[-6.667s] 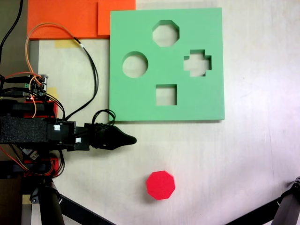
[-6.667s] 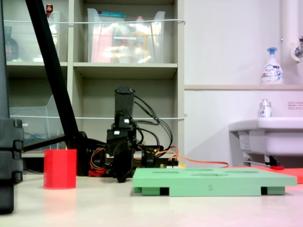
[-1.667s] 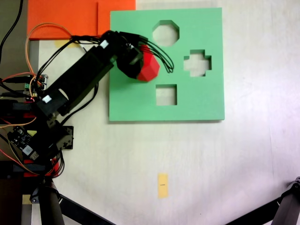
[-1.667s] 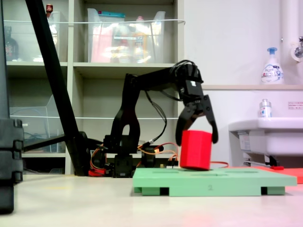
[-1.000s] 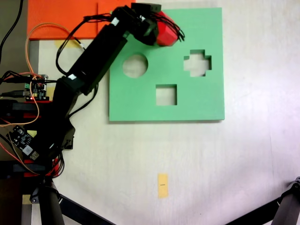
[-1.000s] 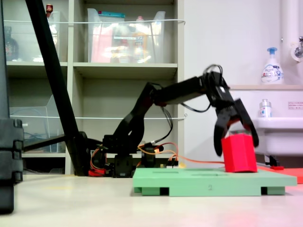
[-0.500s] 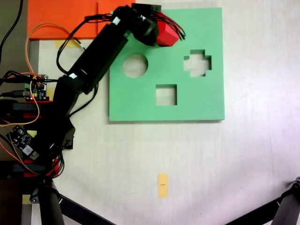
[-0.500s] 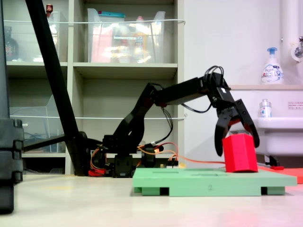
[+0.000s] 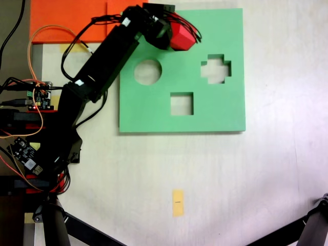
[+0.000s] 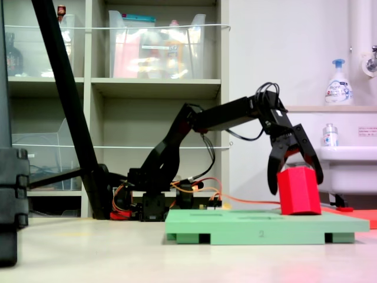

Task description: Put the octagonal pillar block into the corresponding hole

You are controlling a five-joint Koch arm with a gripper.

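In the second exterior view, the pale table [image 10: 118,259] runs back to the green foam board [image 10: 265,227], which lies flat with the red octagonal pillar block [image 10: 299,191] standing on its far right part, leaning slightly, its base at the board's top surface. The gripper [image 10: 294,168] straddles the block from above, its black fingers [image 10: 273,171] spread down either side and clamped on the block's upper part. The black Koch arm [image 10: 206,127] reaches from its base [image 10: 150,200] at the second exterior view's left out over the board. Behind stand shelves [image 10: 153,82] with clear bins, and at the second exterior view's right a white sink [image 10: 333,168] with a soap bottle [image 10: 338,82] above it. In the first exterior view, a small yellow tape strip [image 9: 177,203] lies on the bare table well below the board. The board shows a square cut-out [image 9: 181,103], a round one [image 9: 147,72] and a cross-shaped one [image 9: 216,68]. The block and gripper sit over the board's upper middle, hiding the corresponding hole, so whether the block has entered it cannot be told. An orange sheet [image 9: 66,18] lies beyond the board's upper left corner.
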